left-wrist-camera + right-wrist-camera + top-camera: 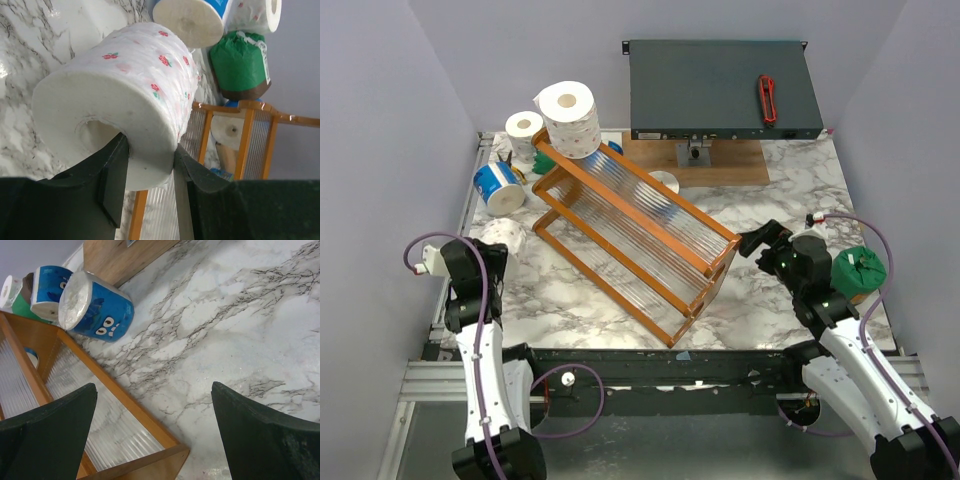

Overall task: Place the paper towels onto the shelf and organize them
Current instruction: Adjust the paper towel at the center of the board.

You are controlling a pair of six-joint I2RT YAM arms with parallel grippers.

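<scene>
While right fingers [50, 425] gape empty, left fingers [114, 182] pinch a flowered roll [125, 85].

**Enclosure and bench**

Pale lilac-grey walls [380, 120] on the left, right and far sides, plain and matte. White marble-pattern table top [770, 290], grey veining, glossy, with soft glare near the left edge. Light even and diffuse; shadows faint. Brown wooden board [740, 165] lying flat at the far edge of the table. Dark grey metal box [710, 90] behind it, close to the far wall, with a small metal bracket [695, 153] under the front edge. Aluminium rail frame [420, 375] along the near and left edges. Dull grey floor [670, 450] below.
</scene>
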